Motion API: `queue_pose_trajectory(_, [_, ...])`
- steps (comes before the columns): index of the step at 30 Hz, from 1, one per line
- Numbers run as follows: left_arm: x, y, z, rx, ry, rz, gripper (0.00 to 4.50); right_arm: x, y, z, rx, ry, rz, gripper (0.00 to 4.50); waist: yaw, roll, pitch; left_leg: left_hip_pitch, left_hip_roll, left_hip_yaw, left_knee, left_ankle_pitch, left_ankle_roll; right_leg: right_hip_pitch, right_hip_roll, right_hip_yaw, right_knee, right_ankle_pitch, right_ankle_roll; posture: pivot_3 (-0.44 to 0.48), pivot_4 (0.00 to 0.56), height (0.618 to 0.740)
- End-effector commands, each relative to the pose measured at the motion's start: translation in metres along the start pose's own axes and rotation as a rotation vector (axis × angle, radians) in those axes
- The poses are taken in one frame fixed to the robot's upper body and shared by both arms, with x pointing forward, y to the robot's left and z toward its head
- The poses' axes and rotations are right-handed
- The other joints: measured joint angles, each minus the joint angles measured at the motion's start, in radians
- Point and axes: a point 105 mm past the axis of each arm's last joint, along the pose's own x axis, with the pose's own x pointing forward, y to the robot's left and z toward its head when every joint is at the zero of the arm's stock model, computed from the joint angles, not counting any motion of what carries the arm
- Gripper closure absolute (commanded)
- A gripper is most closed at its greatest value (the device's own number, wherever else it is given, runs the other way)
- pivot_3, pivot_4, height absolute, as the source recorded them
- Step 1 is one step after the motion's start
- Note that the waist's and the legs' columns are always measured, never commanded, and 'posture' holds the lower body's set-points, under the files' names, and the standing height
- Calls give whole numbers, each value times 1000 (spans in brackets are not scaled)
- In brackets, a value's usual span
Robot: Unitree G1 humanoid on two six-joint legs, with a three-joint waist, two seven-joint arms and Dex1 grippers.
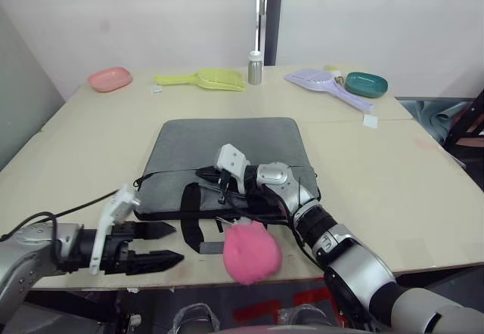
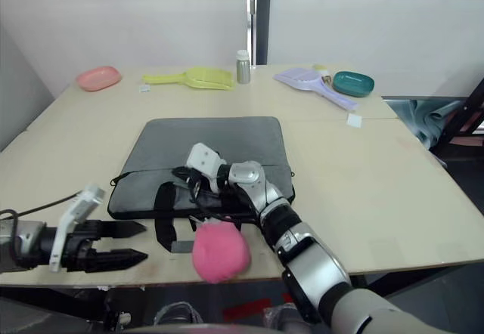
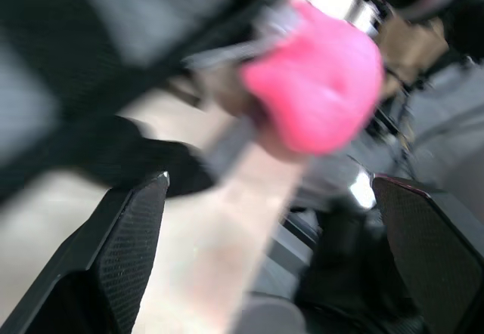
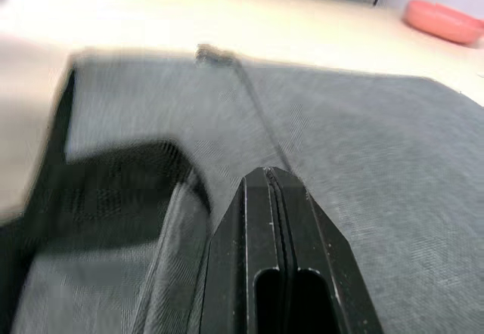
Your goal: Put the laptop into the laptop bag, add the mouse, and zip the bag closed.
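The grey laptop bag (image 1: 227, 149) lies flat on the table, with its black strap handles (image 1: 193, 224) and pink fluffy ball charm (image 1: 252, 252) at the near edge. My right gripper (image 1: 203, 174) rests on the bag's near part. Its fingers (image 4: 274, 221) are pressed shut, with their tips on the zipper line (image 4: 257, 115). My left gripper (image 1: 168, 245) hovers at the table's near edge, left of the handles. It is open and points toward the charm (image 3: 314, 77). The laptop and the mouse are out of view.
Along the far edge stand a pink dish (image 1: 110, 78), a yellow scoop (image 1: 204, 79), a small metal bottle (image 1: 255, 68), a lilac scoop (image 1: 325, 85) and a teal dish (image 1: 367, 85). Bare tabletop (image 1: 393, 183) lies right of the bag.
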Motion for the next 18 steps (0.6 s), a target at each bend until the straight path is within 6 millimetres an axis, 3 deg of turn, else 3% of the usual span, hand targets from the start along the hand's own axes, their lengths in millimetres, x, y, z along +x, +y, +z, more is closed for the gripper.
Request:
queue_pose_trajectory(1, [-14, 7, 17, 62, -40, 38, 11, -2, -1, 48, 145, -189, 33, 4500, 0, -1, 1, -1, 1, 0, 0, 0, -1, 0, 1, 0, -2, 0, 0, 0, 150, 740])
queue_pose_trajectory(4, [-18, 10, 29, 81, -67, 44, 11, -10, 0, 89, 216, -305, 72, 4500, 5, -4, 4, -11, 7, -1, 0, 1, -5, -6, 8, -3, -7, 5, 2, 0, 150, 740])
queue_pose_trajectory(5, [-19, 11, 33, 87, -74, 44, 11, -12, -1, 97, 228, -320, 70, 4500, 6, -4, 4, -11, 9, -1, 0, 3, -9, -6, 11, -4, -8, 9, 8, 0, 150, 740])
queue_pose_trajectory(11, [-13, 20, 53, 180, -64, 27, 11, -43, -3, 141, 101, -370, 58, 4500, 11, -5, 4, -10, 14, -3, -1, 1, -16, -6, 15, -6, -7, 7, 4, 0, 150, 740])
queue_pose_trajectory(13, [-9, 20, 65, 208, -85, 4, 0, -57, -3, 145, 54, -344, 46, 3926, 13, -5, 4, -8, 14, -3, 0, 1, -17, -4, 15, -5, -7, 7, 4, 0, 150, 740])
queue_pose_trajectory(16, [-3, 22, 80, 242, -108, -9, 837, -77, -1, 140, -19, -263, 35, 2995, 23, -5, 4, -7, 14, -4, 2, 1, -17, -2, 15, -6, -4, 7, 4, 0, 150, 740])
queue_pose_trajectory(18, [7, 20, 92, 281, -128, -52, 1573, -108, -5, 131, -82, -167, 0, 2292, 34, -6, 4, -4, 14, -4, 3, 1, -17, 1, 15, -5, -3, 7, 5, 0, 150, 740])
